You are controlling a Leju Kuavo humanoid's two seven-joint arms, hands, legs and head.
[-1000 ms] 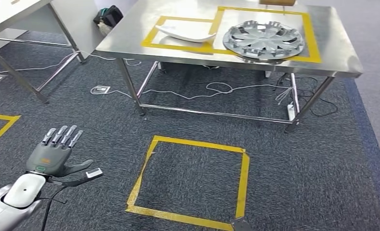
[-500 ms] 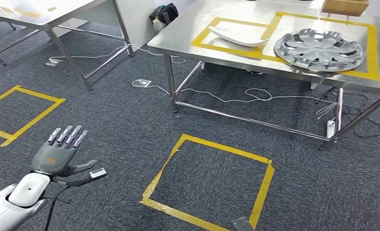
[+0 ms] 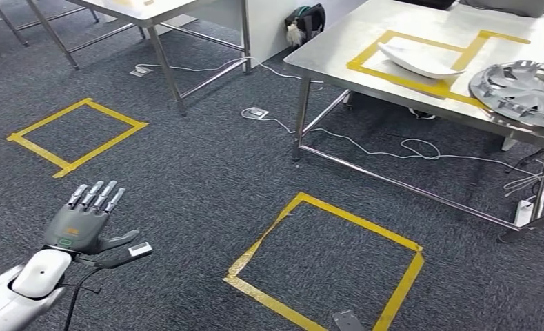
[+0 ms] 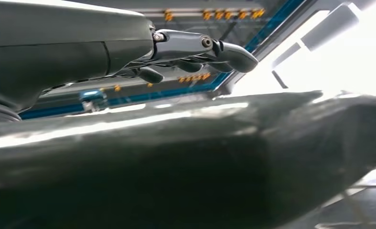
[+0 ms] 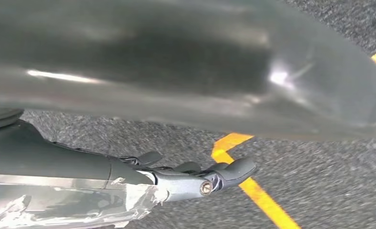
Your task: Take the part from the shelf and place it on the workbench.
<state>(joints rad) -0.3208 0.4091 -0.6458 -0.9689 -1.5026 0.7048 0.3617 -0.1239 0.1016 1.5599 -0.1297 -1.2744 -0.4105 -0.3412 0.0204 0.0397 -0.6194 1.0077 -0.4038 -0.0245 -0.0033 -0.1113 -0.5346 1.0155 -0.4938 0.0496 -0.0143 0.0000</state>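
Dark grey carpet (image 3: 186,165) marked with yellow tape squares runs under a steel workbench (image 3: 338,48) at upper right, where a white curved part (image 3: 420,61) lies inside a taped outline and a silver hubcap (image 3: 524,86) sits beside it, cut off by the frame's right edge. A second table (image 3: 152,10) is clipped at the top — only its legs and edge show. Since half a second ago the whole scene has slid rightward, a turn of the camera, not of the things. The left hand (image 3: 86,221) is raised palm-down at lower left, fingers straight and slightly spread, holding nothing. In the right wrist view the right hand (image 5: 186,179) hangs over the carpet — fingers extended, empty.
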